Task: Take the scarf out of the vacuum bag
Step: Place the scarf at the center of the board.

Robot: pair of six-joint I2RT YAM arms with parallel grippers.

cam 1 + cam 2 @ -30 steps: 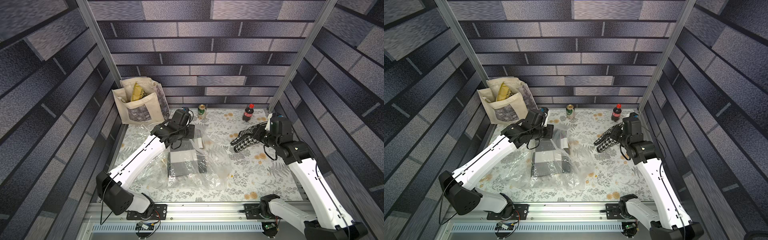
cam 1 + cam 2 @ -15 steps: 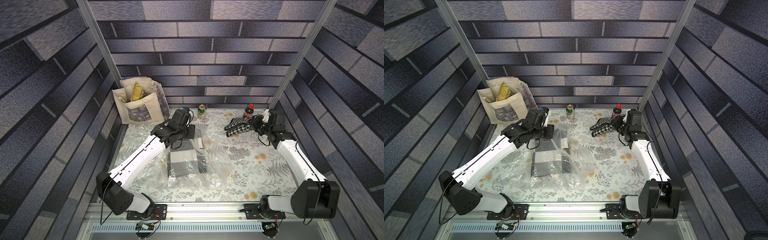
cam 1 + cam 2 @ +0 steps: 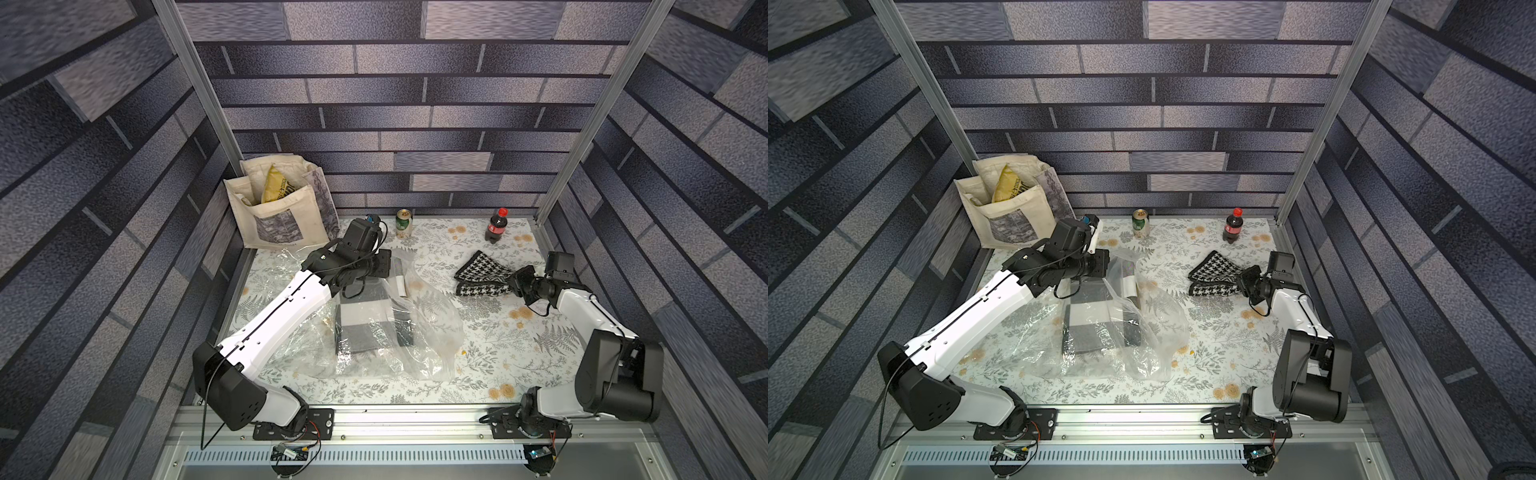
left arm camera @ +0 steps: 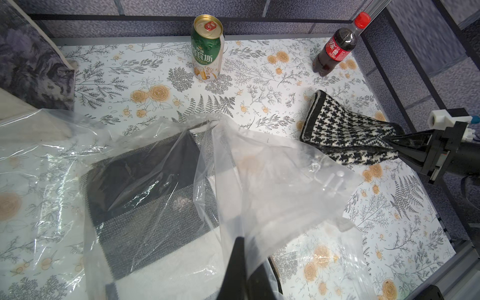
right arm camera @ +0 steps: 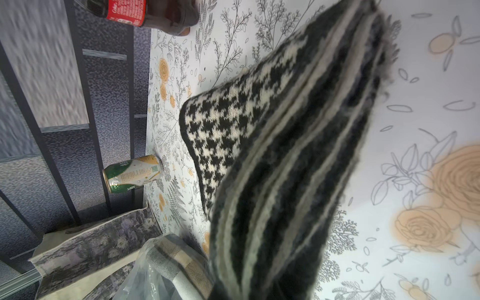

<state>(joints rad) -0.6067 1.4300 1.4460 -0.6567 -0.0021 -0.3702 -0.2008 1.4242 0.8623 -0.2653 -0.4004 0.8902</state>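
- Left claw (image 4: 240, 250): clenched on a fold of the clear vacuum bag (image 4: 272, 168), pinching the plastic and lifting it a little off the desk (image 3: 498, 353).
- Right claw (image 3: 512, 281): clamped on one end of the houndstooth scarf (image 3: 484, 274). The wrist view shows the layered edges bunched between the jaws.
- The houndstooth scarf is outside the bag, on the right side of the desk near the back. Its far end rests on the surface, close beside the plastic.
- Inside the bag lies one folded striped scarf (image 3: 365, 328), in black, grey and cream.
- Count: two claws, one vacuum bag, two scarves.
- Also one green can (image 3: 403, 223), one cola bottle (image 3: 496, 224) and one canvas tote (image 3: 282, 220), with one yellow packet (image 3: 276, 189) in the tote.
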